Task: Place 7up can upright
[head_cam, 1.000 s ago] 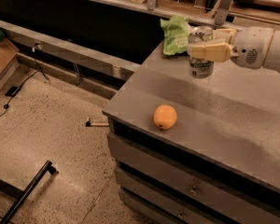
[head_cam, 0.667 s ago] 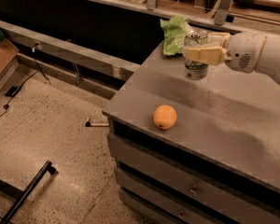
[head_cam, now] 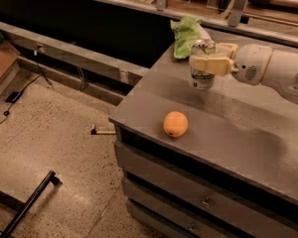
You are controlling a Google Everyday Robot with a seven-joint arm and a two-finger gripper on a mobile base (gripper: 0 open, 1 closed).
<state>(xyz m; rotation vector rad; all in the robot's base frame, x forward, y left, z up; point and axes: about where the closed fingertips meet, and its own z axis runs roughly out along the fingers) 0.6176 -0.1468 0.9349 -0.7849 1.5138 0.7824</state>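
The 7up can (head_cam: 202, 77), silver with a green-and-white label, stands upright at the back of the grey counter (head_cam: 248, 133), its base at or just above the surface. My gripper (head_cam: 205, 56) reaches in from the right on a white arm (head_cam: 273, 71). Its cream fingers (head_cam: 211, 64) are opening around the can's upper half. An orange fruit (head_cam: 175, 124) lies in front of the can, near the counter's front edge.
A green snack bag (head_cam: 186, 35) lies just behind the can at the counter's back left corner. Drawers (head_cam: 203, 202) sit under the counter. A dark ledge (head_cam: 89, 63) and speckled floor (head_cam: 49, 143) lie to the left, with a black bar (head_cam: 30, 202) low on the floor.
My gripper has moved a little to the left with the can upright in it. The orange has not moved.
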